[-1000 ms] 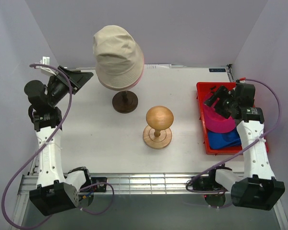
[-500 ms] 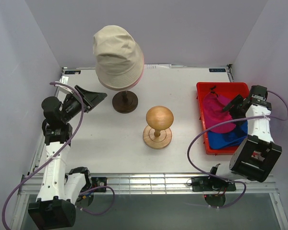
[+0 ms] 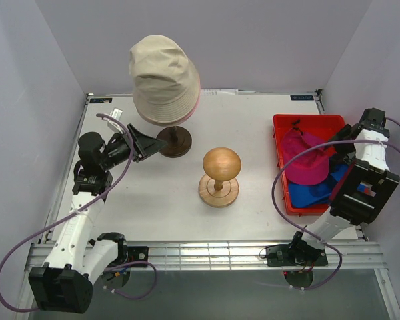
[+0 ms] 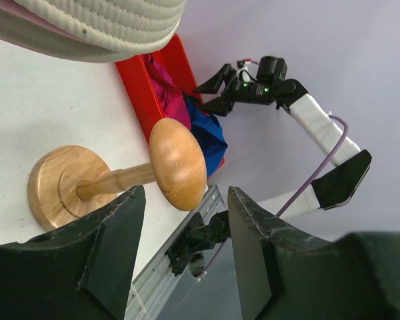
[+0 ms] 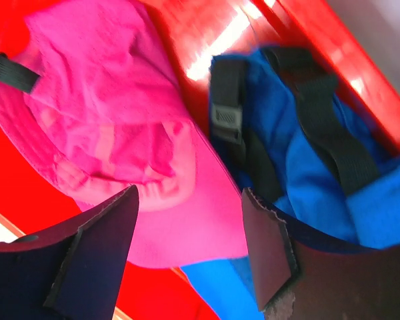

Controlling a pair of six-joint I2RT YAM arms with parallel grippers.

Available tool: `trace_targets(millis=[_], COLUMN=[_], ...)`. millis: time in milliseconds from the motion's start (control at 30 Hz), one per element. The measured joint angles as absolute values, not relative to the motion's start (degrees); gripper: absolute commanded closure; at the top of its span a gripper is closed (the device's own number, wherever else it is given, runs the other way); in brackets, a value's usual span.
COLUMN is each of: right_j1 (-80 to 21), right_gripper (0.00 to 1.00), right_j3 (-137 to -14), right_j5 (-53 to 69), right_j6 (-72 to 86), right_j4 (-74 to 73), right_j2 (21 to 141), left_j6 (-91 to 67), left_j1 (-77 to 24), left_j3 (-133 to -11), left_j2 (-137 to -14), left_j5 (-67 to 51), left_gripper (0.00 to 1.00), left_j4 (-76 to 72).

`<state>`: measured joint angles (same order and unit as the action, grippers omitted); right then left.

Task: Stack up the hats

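Stacked on the small brown stand (image 3: 174, 141) at the far left of the table (image 3: 253, 113): beige bucket hat (image 3: 163, 77), crown up, over light pink bucket hat (image 3: 199, 93), seen only as a thin rim below the beige brim. Held clear of the table that way, probably to leave the brims hanging free and the crown open for more hats.

Lying in the red tray (image 3: 280, 123) at the right edge: magenta cap (image 3: 305, 160) and blue cap (image 3: 317, 193), apparently parked there as the supply yet to be stacked. Magenta cap lengthwise along the tray, back strap toward the far wall, brim pointing to the near edge and overlapping the blue cap. Blue cap nearer the arms, partly covered, strap and buckle turned up; exact heading hard to tell.

Poised just above the two caps: right gripper (image 5: 190, 197), fingers spread wide, nothing between them, seemingly lined up over the magenta brim for a pinch.

Beside the brown stand, below the hat brims: left gripper (image 4: 185, 200), fingers likewise apart and empty, aimed across the table toward the pale wooden head form (image 3: 221, 163) and the tray, perhaps waiting to receive or steady.
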<state>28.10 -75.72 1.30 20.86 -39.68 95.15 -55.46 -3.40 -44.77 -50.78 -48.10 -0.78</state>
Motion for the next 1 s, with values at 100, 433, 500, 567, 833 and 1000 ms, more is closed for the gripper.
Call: trace_targets(millis=[100,433,500,567,833,1000], right_j1=[28.1,26.3,25.3,24.4,23.2,23.0], right_gripper=[0.32,0.32,0.32,0.34,0.53,0.81], right_j3=[-77.2,-73.1,-71.6,-70.8,-70.6,-70.6], right_j5=[1.7,-0.2,-0.8,-1.7,-2.8,-1.4], right_j6=[20.1,17.6,17.4,17.1,16.0,16.1], right_j4=[-38.7,-35.3,-34.7,-34.3,-32.4,-32.1], right_j2=[96.9,98.2,98.3,98.7,99.9,99.9], left_j6=[-54.8,-54.0,-54.0,-54.0,-53.9,-54.0], left_j1=[-5.8,-9.5,-9.7,-10.0,-10.9,-11.6], left_j3=[-45.1,-46.2,-46.5,-47.0,-47.8,-47.8], left_j2=[-52.5,-55.9,-55.9,-56.1,-56.9,-56.9], left_j5=[-48.0,-48.1,-48.2,-48.3,-48.6,-48.5], left_gripper=[0.37,0.38,0.38,0.38,0.37,0.38], left_j4=[-1.3,-3.1,-3.4,-3.8,-4.8,-4.8])
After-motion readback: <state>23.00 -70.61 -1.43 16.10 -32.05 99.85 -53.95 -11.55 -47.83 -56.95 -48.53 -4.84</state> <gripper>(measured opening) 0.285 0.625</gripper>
